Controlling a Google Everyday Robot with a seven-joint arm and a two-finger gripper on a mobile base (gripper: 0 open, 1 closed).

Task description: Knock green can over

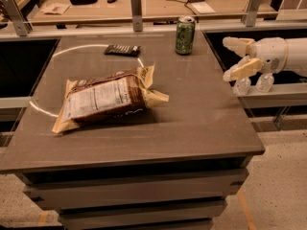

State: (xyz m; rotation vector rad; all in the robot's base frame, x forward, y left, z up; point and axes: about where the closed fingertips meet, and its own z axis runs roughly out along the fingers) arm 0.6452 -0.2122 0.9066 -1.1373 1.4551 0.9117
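Lying on its side across the left half of the grey table [201,123], a brown and cream snack bag [103,102] shows its printed label, with a small flat dark snack bar near the far edge behind it. The green can [184,35] stands upright at the table's far edge, right of that bar and well apart from the bag. Off the table's right side hangs the pale claw [232,58], its two fingers spread apart and empty, pointing left, near the can but not touching it
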